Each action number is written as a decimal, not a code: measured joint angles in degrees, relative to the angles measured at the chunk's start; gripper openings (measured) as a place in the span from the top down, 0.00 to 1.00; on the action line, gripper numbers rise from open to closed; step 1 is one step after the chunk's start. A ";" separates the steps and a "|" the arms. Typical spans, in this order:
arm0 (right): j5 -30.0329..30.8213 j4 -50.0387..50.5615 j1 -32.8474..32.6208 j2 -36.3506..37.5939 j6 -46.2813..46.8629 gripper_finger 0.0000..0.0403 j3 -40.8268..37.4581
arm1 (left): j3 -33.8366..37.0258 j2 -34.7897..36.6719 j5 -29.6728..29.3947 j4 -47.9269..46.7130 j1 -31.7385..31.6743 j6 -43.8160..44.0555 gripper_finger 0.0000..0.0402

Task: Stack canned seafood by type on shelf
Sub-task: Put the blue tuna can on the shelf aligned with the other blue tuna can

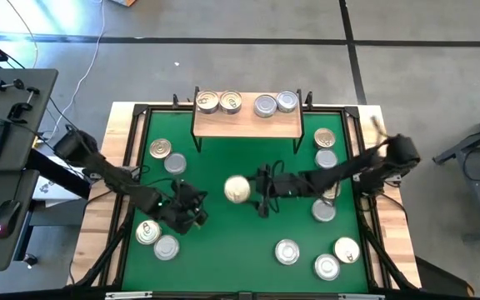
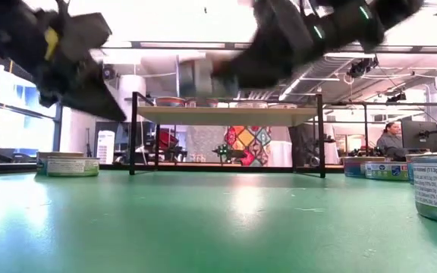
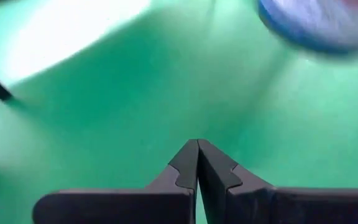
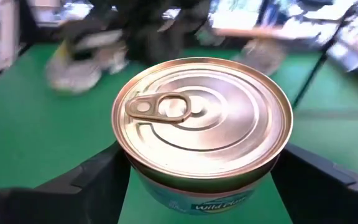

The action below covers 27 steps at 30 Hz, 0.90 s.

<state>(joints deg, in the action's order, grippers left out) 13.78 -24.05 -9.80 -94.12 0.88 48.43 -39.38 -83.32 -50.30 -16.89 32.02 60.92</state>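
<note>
1. My right gripper (image 4: 201,180) held the round gold-lidded seafood tin (image 4: 202,121) above mid-table; a loose squeeze could have dropped it.
2. The light-wood shelf (image 1: 247,125) already carried four tins; misplacing mine risked mixing types.
3. My left gripper (image 3: 197,163) was shut, empty.

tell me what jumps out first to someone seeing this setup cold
The gold-lidded tin with a pull tab sits between the right gripper's fingers, held off the middle of the green table. Behind it, four tins line the small wooden shelf at the far edge, two gold and two silver. The left gripper hangs shut over bare green at the near left.
</note>
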 joint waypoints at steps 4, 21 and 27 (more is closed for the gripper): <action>-1.37 17.99 7.13 1.88 -6.75 0.20 13.42 | 0.00 3.79 -4.35 -0.52 1.60 -3.70 1.00; -16.64 30.26 25.52 -22.03 -11.85 0.21 46.20 | 0.00 21.28 -15.56 -3.65 0.95 -17.65 1.00; -14.32 29.16 26.33 -23.02 -11.02 0.19 46.40 | -0.13 23.95 -17.79 -2.53 -4.27 -23.09 1.00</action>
<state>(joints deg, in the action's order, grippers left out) -0.54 5.10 16.53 -117.14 -10.14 94.83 -39.50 -59.37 -68.09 -19.42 27.75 37.82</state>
